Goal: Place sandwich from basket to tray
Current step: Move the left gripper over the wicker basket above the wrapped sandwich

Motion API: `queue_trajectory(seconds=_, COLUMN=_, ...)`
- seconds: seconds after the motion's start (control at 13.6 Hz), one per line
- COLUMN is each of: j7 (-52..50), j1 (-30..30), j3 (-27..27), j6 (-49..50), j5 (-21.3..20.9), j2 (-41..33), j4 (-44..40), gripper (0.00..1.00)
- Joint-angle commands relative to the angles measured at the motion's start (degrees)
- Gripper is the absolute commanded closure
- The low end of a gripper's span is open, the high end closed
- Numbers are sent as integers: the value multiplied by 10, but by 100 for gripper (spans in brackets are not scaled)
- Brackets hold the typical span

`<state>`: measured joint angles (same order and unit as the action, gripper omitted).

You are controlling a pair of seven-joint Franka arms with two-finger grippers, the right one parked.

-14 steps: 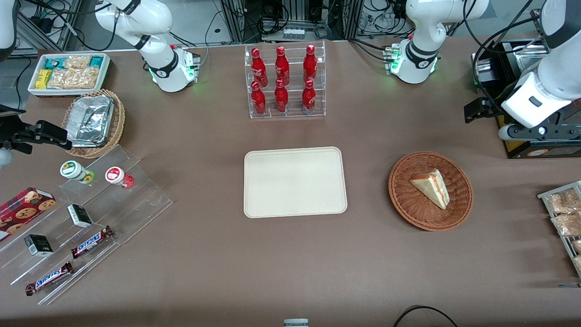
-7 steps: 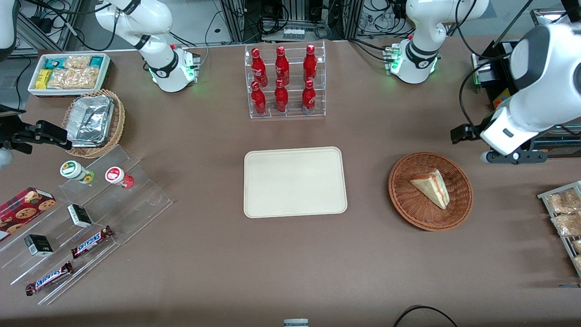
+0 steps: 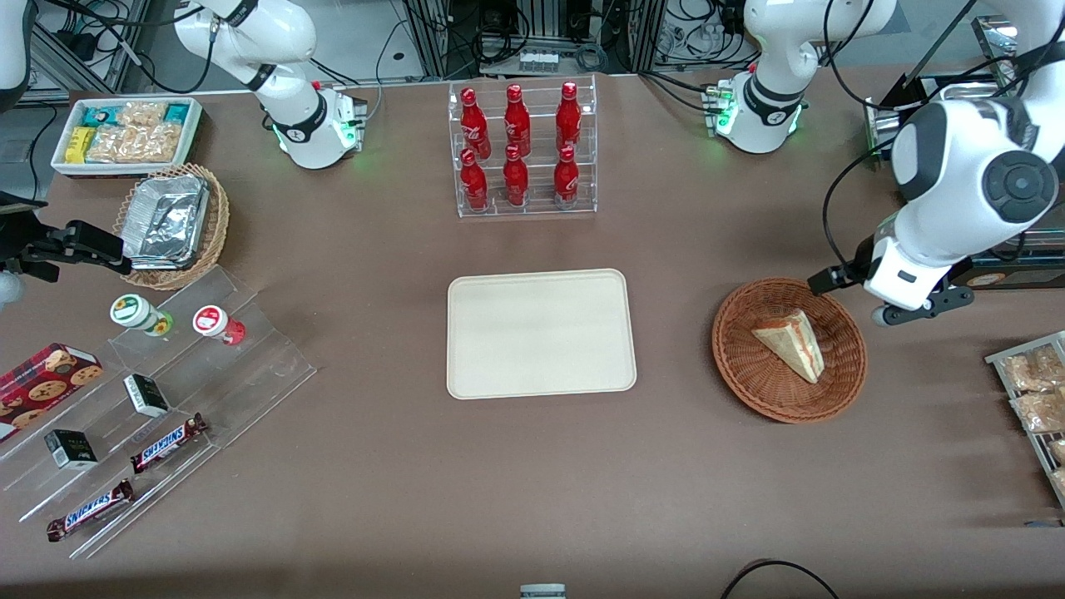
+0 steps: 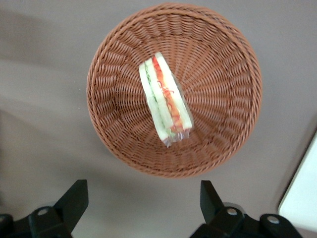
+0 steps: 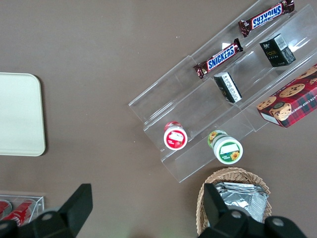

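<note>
Sandwich: a triangular wedge, being held in the basket, standing on one edge near the middle of the weave. Its long axis is being run diagonally in the front view, from a broad end farther from the front camera to a narrow tip nearer that camera and angled toward the working arm's end of the table. The red and green filling layers are being shown along its edge in the left wrist view.

Basket: round, reddish-brown wicker, being rested on the table well apart from the tray, toward the working arm's end.

Tray: cream-beige, rectangular, with rounded corners, being left bare at mid-table.

Gripper: being held above the table just outside the basket rim, on its side toward the working arm's end, pointing downward. The fingers are being kept spread wide, with nothing between them. The white forearm is being angled down toward the basket from above.

Surface: a brown table. A clear rack of red bottles is being stood farther from the front camera than the tray. Acrylic steps bearing Snickers bars are being displayed toward the parked arm's end.
</note>
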<state>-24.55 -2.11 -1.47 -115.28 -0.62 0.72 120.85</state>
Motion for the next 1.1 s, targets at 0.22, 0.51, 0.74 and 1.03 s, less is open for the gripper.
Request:
queue_trajectory(seconds=0.22, j7=-225, j1=-3, j3=-5, j6=-85, j5=-6, j2=53, j4=6, gripper=0)
queue_trajectory(seconds=0.51, j7=-270, j1=-5, j3=-6, j6=-126, j5=-6, j2=81, j4=7, gripper=0)
queue_trajectory(seconds=0.74, j7=-270, j1=-6, j3=-7, j6=-144, j5=-6, j2=100, j4=8, gripper=0)
queue_trajectory(seconds=1.03, j7=-270, j1=-9, j3=-9, j6=-161, j5=-6, j2=118, j4=8, gripper=0)
